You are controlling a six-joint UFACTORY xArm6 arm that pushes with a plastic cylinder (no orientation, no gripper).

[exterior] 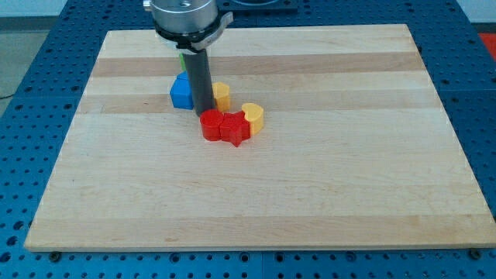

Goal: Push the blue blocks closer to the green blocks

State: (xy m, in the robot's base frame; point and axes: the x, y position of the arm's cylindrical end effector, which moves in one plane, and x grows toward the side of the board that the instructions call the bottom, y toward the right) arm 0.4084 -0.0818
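Observation:
A blue block (180, 91) sits at the view's upper left of the board, just left of my rod. A small piece of a green block (182, 59) shows above it, mostly hidden behind the rod and the arm. My tip (203, 112) is down on the board right beside the blue block's right side, between it and a yellow block (222, 95). Whether the tip touches the blue block I cannot tell. Part of a second blue block shows just behind the first.
Two red blocks (212, 125) (235, 128) lie side by side just below the tip, the right one star-like. A yellow heart-shaped block (253, 116) touches their right side. The wooden board (310, 194) lies on a blue perforated table (23, 155).

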